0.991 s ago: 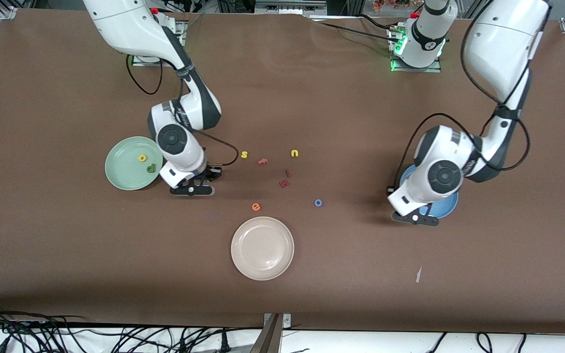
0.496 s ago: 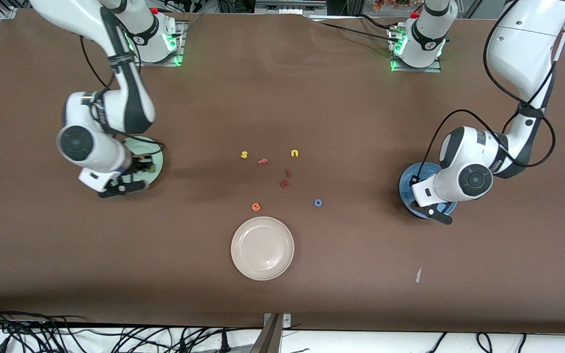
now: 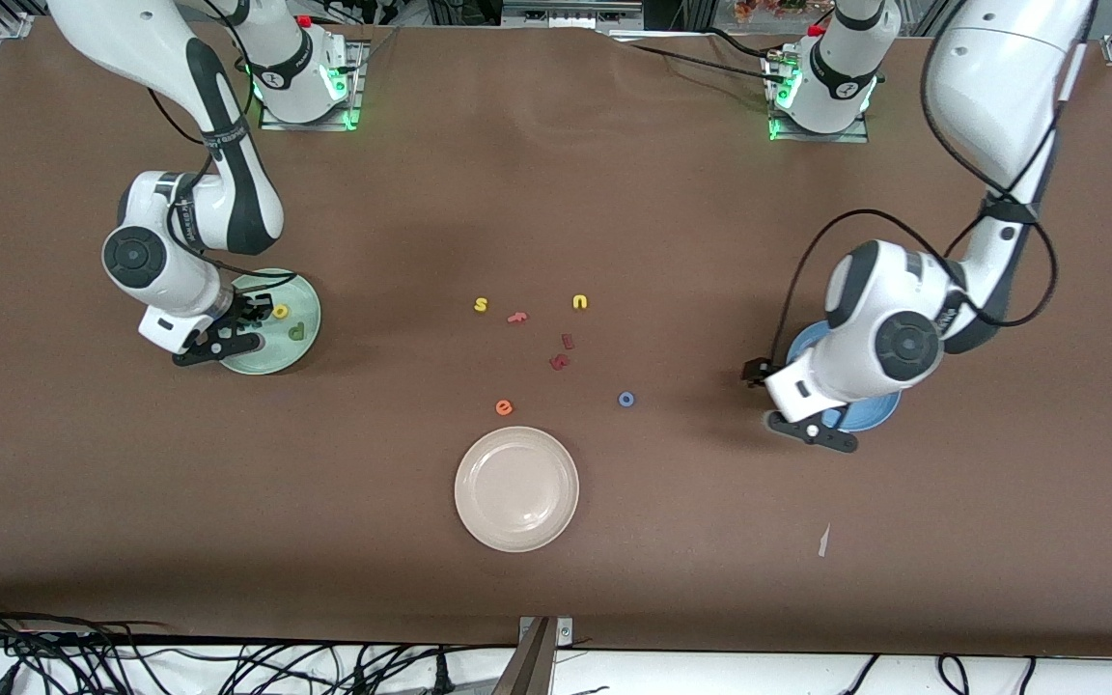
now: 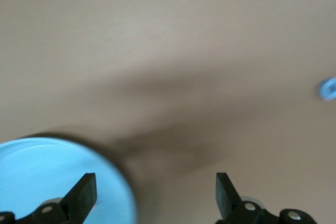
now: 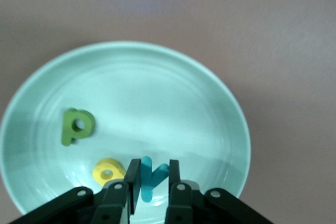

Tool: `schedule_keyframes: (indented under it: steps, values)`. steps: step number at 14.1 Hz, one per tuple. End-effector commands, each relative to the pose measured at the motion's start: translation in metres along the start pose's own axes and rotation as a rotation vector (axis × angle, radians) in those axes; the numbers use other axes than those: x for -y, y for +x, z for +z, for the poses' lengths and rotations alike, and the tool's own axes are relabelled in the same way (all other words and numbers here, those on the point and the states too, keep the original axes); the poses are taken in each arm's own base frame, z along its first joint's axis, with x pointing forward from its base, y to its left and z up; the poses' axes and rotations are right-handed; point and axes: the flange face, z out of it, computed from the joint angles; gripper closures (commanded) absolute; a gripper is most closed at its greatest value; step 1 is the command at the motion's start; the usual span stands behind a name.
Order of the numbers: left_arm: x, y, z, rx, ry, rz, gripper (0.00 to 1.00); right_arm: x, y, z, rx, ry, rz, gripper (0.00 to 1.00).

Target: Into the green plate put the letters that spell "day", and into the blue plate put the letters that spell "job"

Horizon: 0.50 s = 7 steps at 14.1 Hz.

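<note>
The right claw (image 5: 152, 182) hangs over the green plate (image 5: 210, 103), fingers narrow around the teal y (image 5: 149, 178), with the dark green d (image 5: 76, 126) and yellow a (image 5: 107, 171) lying in the plate. The left claw (image 4: 156, 195) is spread wide and empty over the blue plate (image 4: 31, 171) edge. The blue o (image 3: 626, 399) lies on the tabletop (image 3: 556, 541) between the plates.

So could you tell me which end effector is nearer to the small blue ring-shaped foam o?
The left end effector, by the blue plate's rim, is nearer the foam o; the right end effector is over the green plate.
</note>
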Motion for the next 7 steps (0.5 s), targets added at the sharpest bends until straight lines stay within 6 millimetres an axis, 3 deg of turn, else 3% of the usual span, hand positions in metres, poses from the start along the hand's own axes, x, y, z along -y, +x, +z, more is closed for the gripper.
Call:
schedule_keyframes:
  steps: [1, 4, 7]
  values:
    - [-0.048, 0.021, 0.01, -0.001, -0.02, -0.133, 0.0, -0.005, -0.003, -0.002, -0.015, 0.005, 0.003, 0.0]
    - [-0.106, 0.022, 0.022, 0.0, -0.021, -0.215, 0.0, -0.007, 0.006, -0.025, -0.034, 0.016, 0.002, 0.0]
    - [-0.147, 0.024, 0.04, 0.003, -0.02, -0.287, 0.0, -0.007, 0.029, -0.084, 0.055, 0.067, -0.002, 0.0]
